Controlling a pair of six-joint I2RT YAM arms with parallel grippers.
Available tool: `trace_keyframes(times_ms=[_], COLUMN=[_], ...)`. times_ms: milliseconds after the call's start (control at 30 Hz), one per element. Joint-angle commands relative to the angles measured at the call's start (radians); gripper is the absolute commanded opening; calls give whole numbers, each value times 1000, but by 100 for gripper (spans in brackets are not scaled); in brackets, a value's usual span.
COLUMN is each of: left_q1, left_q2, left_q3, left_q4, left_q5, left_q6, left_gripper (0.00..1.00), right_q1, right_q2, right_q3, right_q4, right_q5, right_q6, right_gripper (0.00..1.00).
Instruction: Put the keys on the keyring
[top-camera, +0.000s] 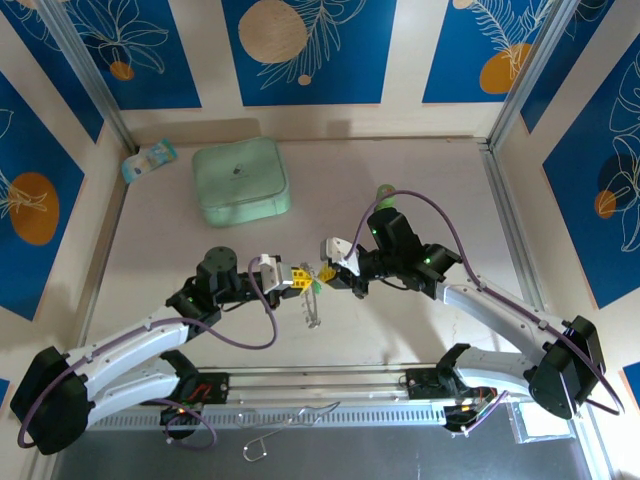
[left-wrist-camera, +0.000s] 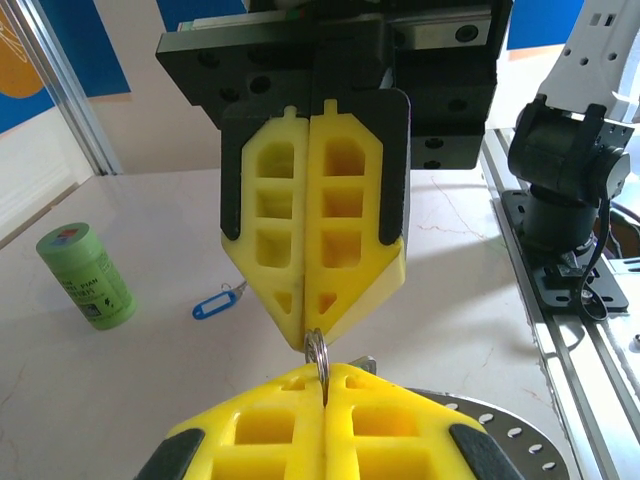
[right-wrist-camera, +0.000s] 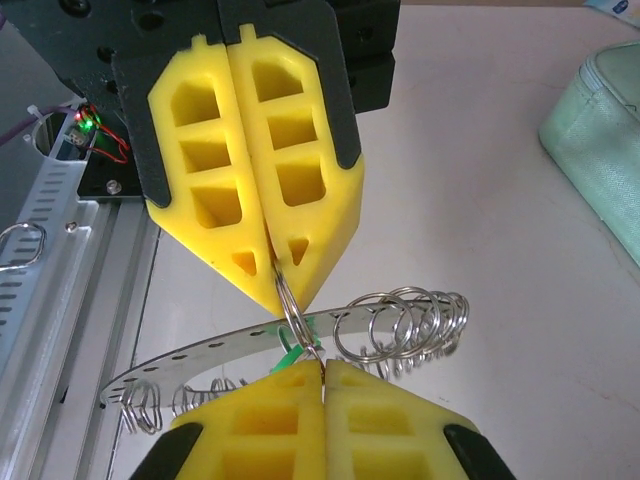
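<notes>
Keyring (right-wrist-camera: 200, 355), a perforated silvery hoop hung with a bunch of spare split rings (right-wrist-camera: 410, 320): up off the table, dangling below the meeting grippers at the centre of the overhead view (top-camera: 313, 308), and lower right in the left wrist view (left-wrist-camera: 490, 425).

One small split ring (right-wrist-camera: 290, 300) of it pinched edge-on from both sides. Left gripper (right-wrist-camera: 275, 290) clenched on one side of it, right gripper (right-wrist-camera: 322, 365) clenched on the opposite side, yellow tips nearly touching. Same pinch in the left wrist view, with left gripper (left-wrist-camera: 325, 368) at the bottom and right gripper (left-wrist-camera: 312, 335) above.

Green key (right-wrist-camera: 290, 350): only a green sliver just under the pinched ring, against the hoop. Threaded or merely touching, not clear.

Blue key (left-wrist-camera: 212, 307): flat on the table, centre left of the left wrist view, well apart from the keyring, so not yet on.

Judged progress: early to middle. Ring gripped for prying open, one key close by, the other untouched.

Around: green canister upright just left of the blue key. Mint-green case (top-camera: 240, 180) in the upper middle of the overhead view. Small packet (top-camera: 150, 160) in the upper left corner of the table. Wire hook (top-camera: 290, 420) on the front rail.

In the way, likely: both sets of fingertips covering most of the ring, little free arc for a key, spare rings crowding beside it, and no free gripper for fetching the blue key
</notes>
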Motion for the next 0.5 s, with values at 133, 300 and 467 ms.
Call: trace_keyframes(times_ms=[133,300,467], left_q1=[-7,-7,-7], left_q2=[-13,-29,-24], left_q3=[15,-6,-17], left_q4=[122,119,131], left_q5=[95,57,53], left_q6=[-51,-35,-41], left_gripper=[0,0,0], right_q1=[11,-30,-58], right_q2=[40,-45,-92], right_q3=[-14,-68,-102], right_q4=[47,127,145], right_q5=[-12,-66,-160], right_q6=[32,82,89], right_gripper=[1,16,28])
